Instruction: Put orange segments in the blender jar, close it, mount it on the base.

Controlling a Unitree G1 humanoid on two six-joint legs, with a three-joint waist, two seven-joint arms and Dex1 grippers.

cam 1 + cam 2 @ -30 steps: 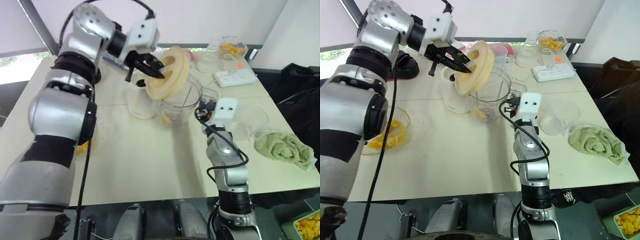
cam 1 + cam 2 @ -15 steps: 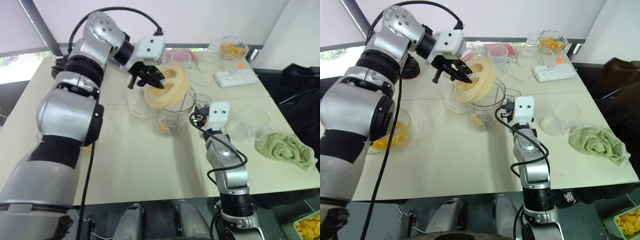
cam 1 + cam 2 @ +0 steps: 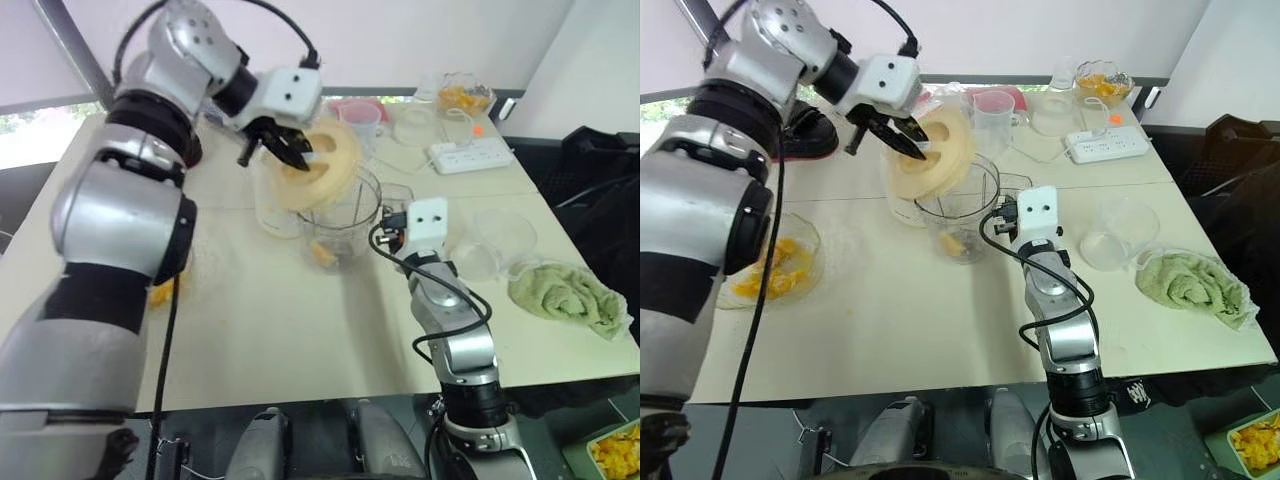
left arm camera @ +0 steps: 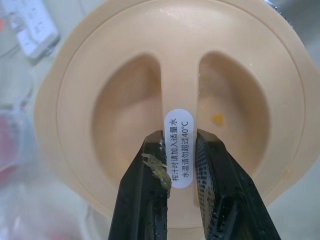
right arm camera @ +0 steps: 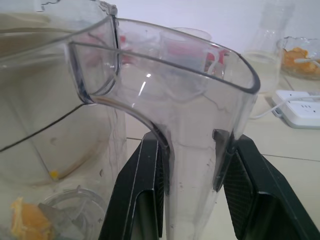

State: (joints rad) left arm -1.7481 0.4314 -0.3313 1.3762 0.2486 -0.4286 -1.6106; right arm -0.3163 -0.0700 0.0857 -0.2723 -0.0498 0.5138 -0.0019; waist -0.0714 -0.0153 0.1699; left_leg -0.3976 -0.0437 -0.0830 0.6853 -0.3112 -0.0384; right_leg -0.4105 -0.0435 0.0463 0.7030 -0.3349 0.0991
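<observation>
Centrally on the cream table (image 3: 890, 320) stands the clear blender jar (image 3: 960, 210), its handle clamped between the right gripper's (image 5: 195, 141) fingers. Just behind it sits the white base (image 3: 272, 212). Tilted over the jar's rim, the cream lid (image 4: 175, 75) is pinched by its centre ridge in the left gripper (image 4: 180, 137). Orange segments (image 5: 24, 220) lie at the jar's bottom.

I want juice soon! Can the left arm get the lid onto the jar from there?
Probably yes. The left gripper holds the lid tilted over the jar's open top, with nothing between them. The right gripper grips the jar's handle, off to the side.
</observation>
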